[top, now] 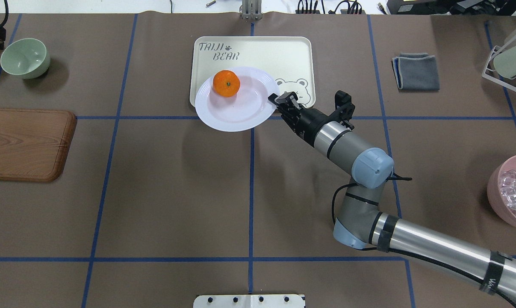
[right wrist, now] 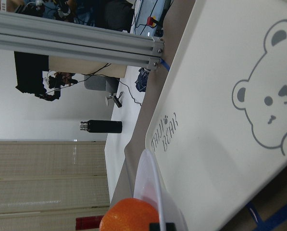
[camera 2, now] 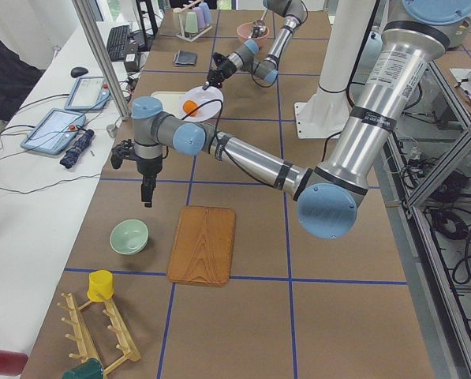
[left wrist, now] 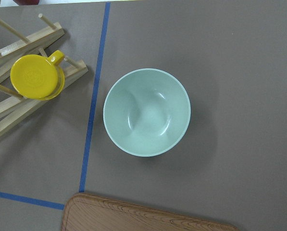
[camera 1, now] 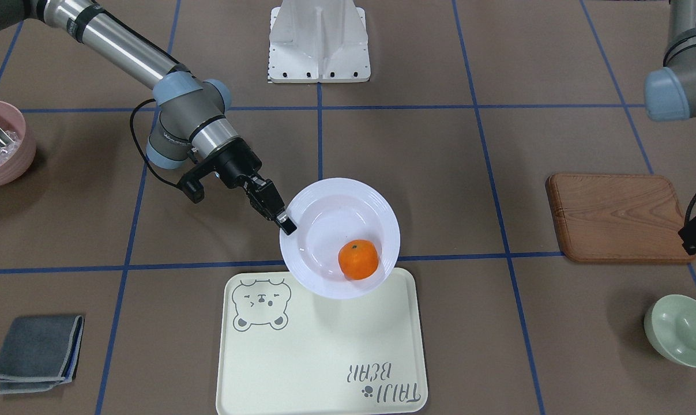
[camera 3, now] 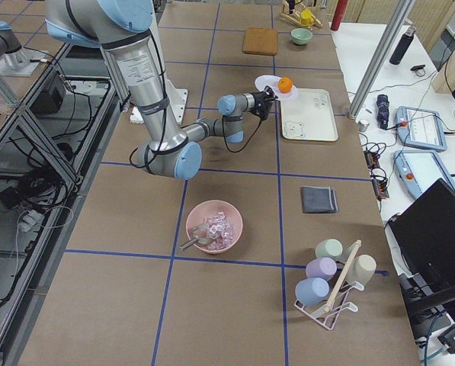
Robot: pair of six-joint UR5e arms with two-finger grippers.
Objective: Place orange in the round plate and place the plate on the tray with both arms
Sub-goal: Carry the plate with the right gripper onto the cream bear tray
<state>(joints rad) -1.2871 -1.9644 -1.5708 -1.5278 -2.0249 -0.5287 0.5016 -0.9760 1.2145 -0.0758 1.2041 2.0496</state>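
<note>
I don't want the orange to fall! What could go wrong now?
1. The right gripper pinches the plate by one edge only, and the orange sits on the far side, so the plate might tip or slip.
2. The orange is round and loose; a tilt could roll it off.
3. The plate hangs only partly over the tray, so set down here it might catch the tray's rim and wobble.
The left gripper is away near the green bowl.

What I'm seeing on my feed: the orange [camera 1: 358, 259] is bright orange, round plate [camera 1: 331, 189] glossy white with rim ridges, tray [camera 1: 324, 346] pale cream with grey bear face and lettering, worktop [camera 1: 440, 173] brown with blue grid lines, right end effector [camera 1: 287, 223] black.
</note>
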